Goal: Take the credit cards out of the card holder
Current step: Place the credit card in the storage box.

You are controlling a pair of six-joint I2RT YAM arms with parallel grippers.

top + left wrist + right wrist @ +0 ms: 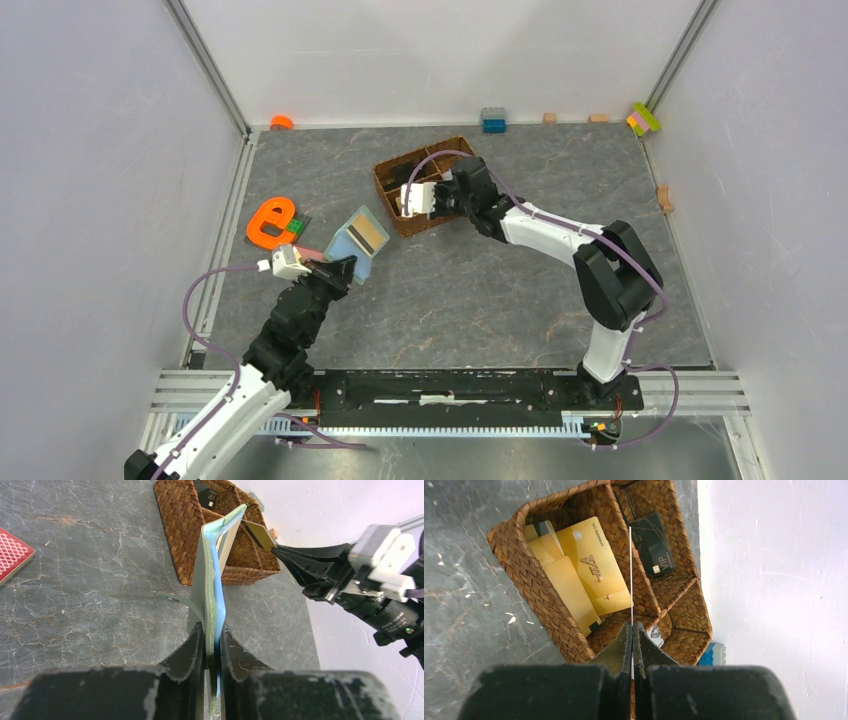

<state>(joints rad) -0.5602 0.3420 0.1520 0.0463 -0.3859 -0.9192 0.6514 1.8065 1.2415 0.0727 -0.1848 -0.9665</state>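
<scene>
Left arm: reaching from the near-left base toward the far side, the left end effector [213, 630] clamping on the near edge of the card holder [206, 585] and holding it on edge.
Right arm: stretching far and left, the right end effector [632, 628] pinching shut on a tan card [258, 533] over the wicker basket [539, 587].
Left wrist view: showing the holder's green outside on the left and its pale blue lining on the right.
Right wrist view: showing the tan card edge-on as a thin line, with gold cards [584, 565] and a black VIP card [654, 542] lying in separate basket compartments.
Top view: showing the holder left of the basket, above the tabletop [480, 290].
</scene>
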